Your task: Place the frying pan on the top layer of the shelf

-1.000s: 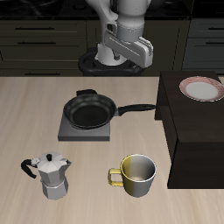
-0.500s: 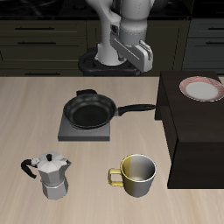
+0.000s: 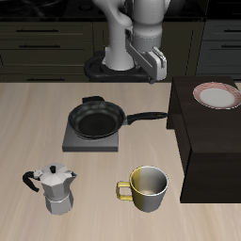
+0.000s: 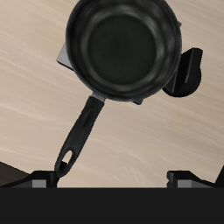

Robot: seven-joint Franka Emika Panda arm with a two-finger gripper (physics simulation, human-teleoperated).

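Above the frying pan (image 3: pixel 98 120), the empty pincer (image 3: pixel 158 66) has been swung toward the handle (image 4: pixel 80 138), its spread apart, no grasp made.

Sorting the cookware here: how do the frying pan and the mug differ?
The pan is black, wide and shallow; the mug is metallic with a yellowish handle, narrower and deeper. The pan has a long straight handle and sits on the burner plate; the mug has a loop handle and stands on the table. Both are round and upright.

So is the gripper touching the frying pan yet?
Apart. The exterior view shows the gripper hanging well above the frying pan, which sits on the burner plate untouched.
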